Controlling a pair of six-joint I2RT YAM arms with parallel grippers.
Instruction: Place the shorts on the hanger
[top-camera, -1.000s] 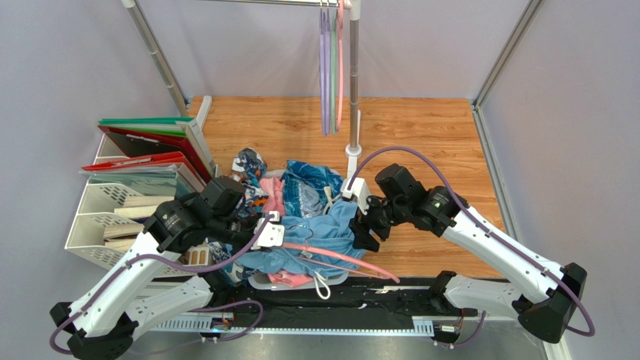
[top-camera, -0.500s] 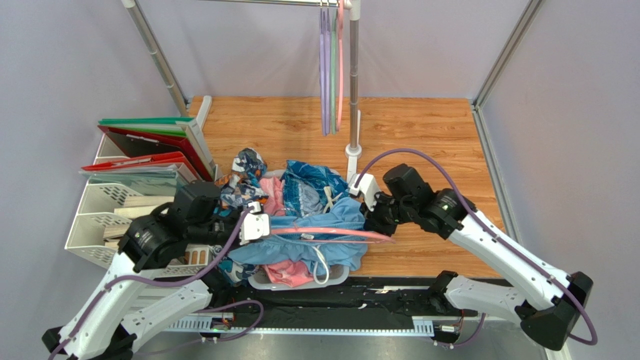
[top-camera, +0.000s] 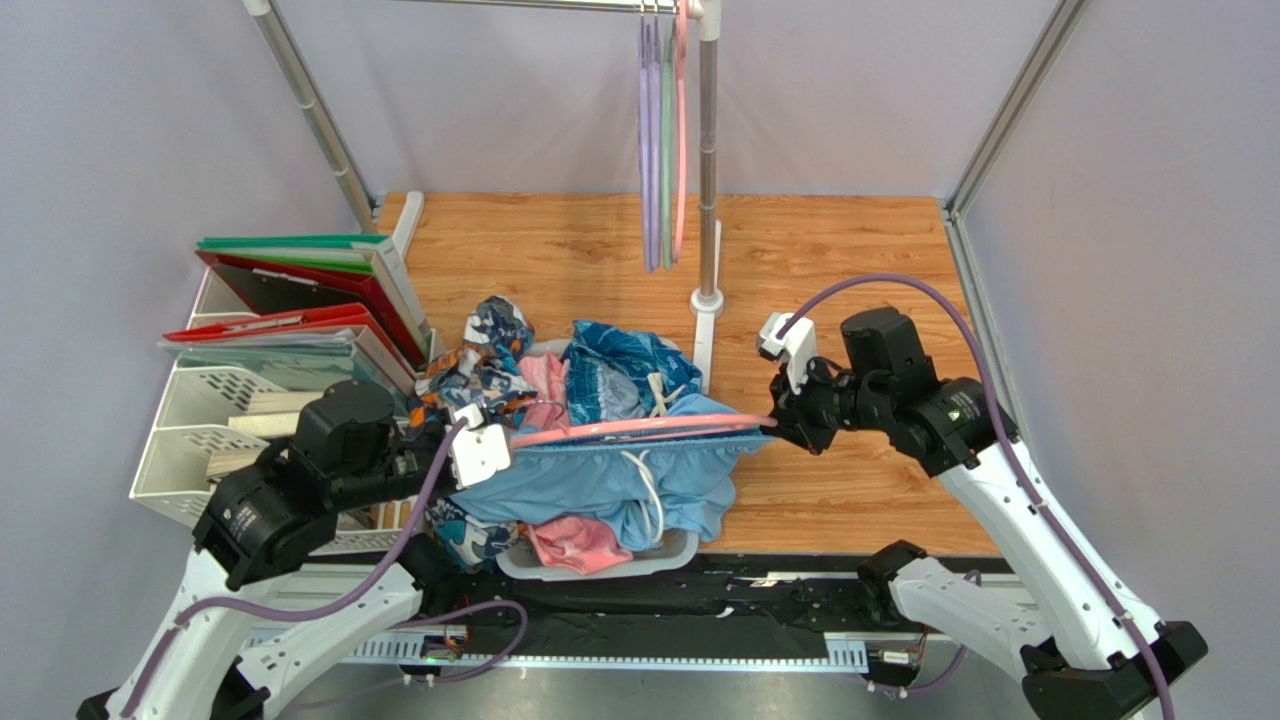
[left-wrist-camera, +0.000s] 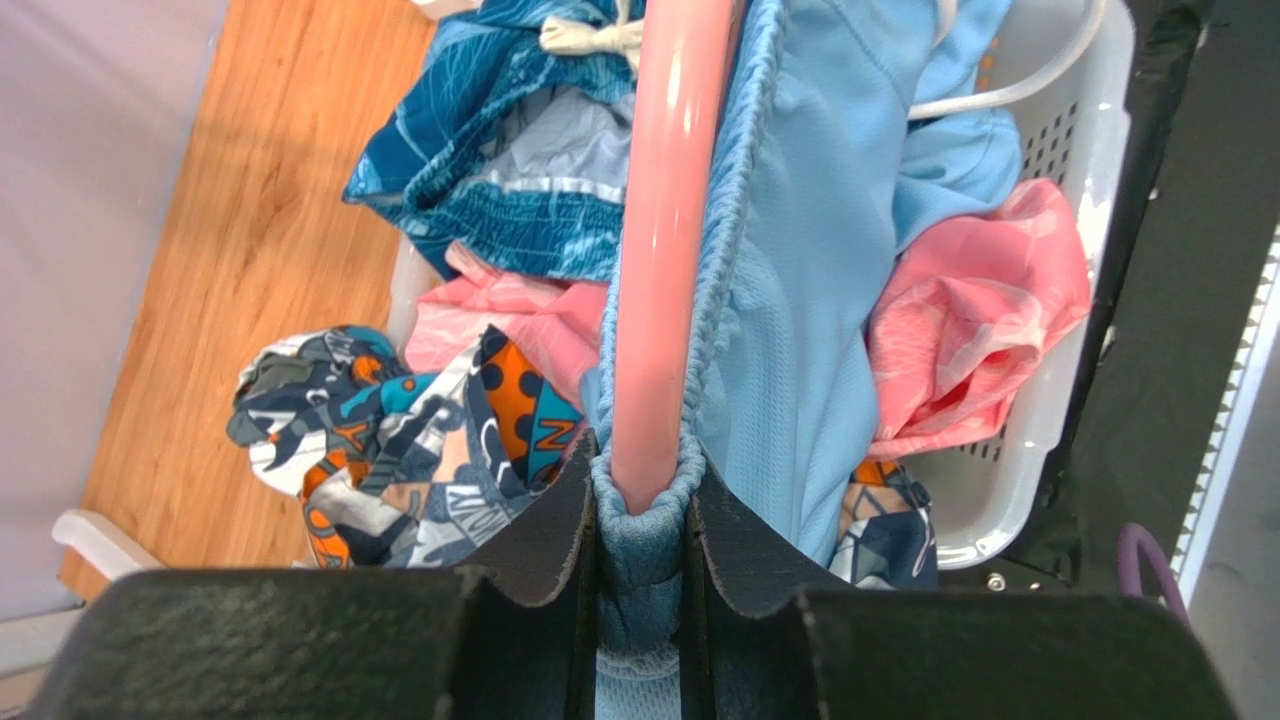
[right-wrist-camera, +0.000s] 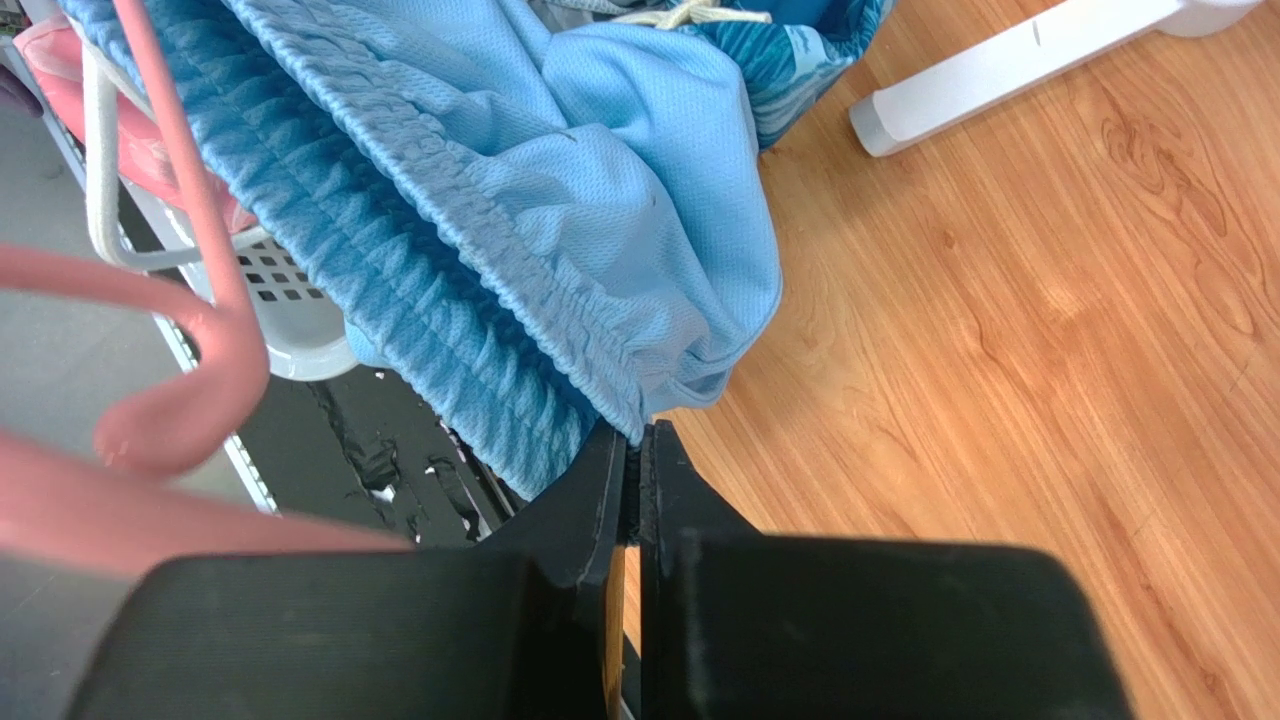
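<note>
The salmon-pink hanger (top-camera: 639, 429) lies nearly level above the basket, and the light blue shorts (top-camera: 601, 477) hang from it by their waistband. My left gripper (top-camera: 484, 446) is shut on the hanger's left end, where the gathered waistband wraps round it. In the left wrist view the hanger (left-wrist-camera: 669, 225) runs away from my gripper (left-wrist-camera: 643, 495), with the shorts (left-wrist-camera: 812, 300) beside it. My right gripper (top-camera: 781, 422) is shut on the waistband's right edge. The right wrist view shows the shorts (right-wrist-camera: 571, 195) pinched at my gripper (right-wrist-camera: 637, 438) and the hanger (right-wrist-camera: 203, 345) at left.
A white basket (top-camera: 669, 552) under the shorts holds a pink garment (top-camera: 568, 540). A teal patterned garment (top-camera: 616, 368) and a multicoloured one (top-camera: 484, 368) lie behind. The rack pole (top-camera: 706, 180) carries purple and green hangers (top-camera: 655, 135). File trays (top-camera: 286, 360) stand at left.
My right gripper has shut on the shorts' waistband and drawn it up and to the right. The left arm has pulled back to the left, raising the hanger level.
</note>
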